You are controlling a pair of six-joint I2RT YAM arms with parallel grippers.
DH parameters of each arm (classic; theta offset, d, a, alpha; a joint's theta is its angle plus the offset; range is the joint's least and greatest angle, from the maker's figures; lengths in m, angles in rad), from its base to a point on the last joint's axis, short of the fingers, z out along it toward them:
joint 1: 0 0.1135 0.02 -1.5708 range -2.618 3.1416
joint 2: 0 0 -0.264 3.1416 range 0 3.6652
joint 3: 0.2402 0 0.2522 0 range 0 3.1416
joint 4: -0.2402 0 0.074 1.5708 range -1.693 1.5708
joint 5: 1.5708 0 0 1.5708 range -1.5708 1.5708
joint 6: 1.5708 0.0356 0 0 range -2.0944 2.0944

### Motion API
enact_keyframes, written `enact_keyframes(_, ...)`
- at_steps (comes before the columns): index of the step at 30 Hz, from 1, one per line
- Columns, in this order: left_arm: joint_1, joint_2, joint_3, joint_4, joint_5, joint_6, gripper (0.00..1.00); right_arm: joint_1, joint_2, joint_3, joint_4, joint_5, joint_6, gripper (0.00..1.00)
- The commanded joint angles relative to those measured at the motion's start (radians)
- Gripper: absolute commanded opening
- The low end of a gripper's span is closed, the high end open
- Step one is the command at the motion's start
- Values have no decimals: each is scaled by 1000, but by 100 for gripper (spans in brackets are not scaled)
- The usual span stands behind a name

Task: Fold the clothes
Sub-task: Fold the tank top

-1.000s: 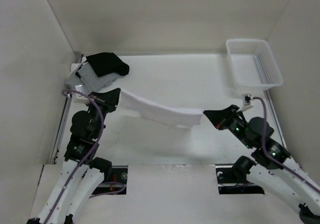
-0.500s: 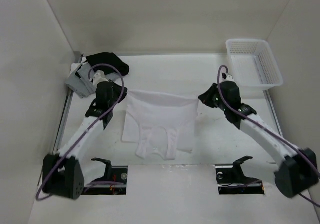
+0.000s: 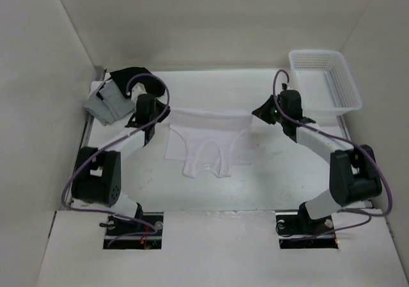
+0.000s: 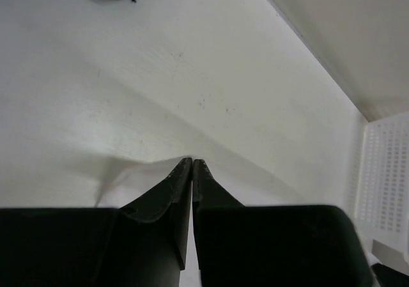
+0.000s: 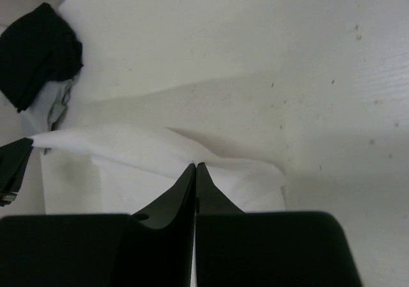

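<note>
From above, you see the white garment [image 3: 208,145], thin and soft. It drapes limply onto the table [image 3: 211,89] from a taut top edge strung between your two arms. The left gripper [image 3: 165,112] is closed on one upper corner and the right gripper [image 3: 255,114] on the other. Since half a second ago both have carried that edge farther from the bases, and less cloth trails toward the near edge. The black garment [image 3: 137,81] and the grey folded garment [image 3: 105,101] lie at far left, the white mesh basket [image 3: 323,55] at far right.

Left wrist: the jaws are pressed together with a pale fold of cloth meeting the tips. It seems pinched, though white on white is hard to read.

Right wrist: the jaws are shut on a creased ridge of fabric that runs across to the left gripper.
</note>
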Motion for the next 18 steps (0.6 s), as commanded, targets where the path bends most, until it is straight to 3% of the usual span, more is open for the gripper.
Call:
enact_keyframes(1,6,-179,-190,146,5,-63,3,18,-161,-163,122,2,31,2)
enact_keyframes(10,12,-456,-518,205,54,-95,3,112,-453,-513,138,51,73,2)
enact_keyframes(18,23,-577,-699,189,102,-80,3,172,-519,-654,81,85,137,2)
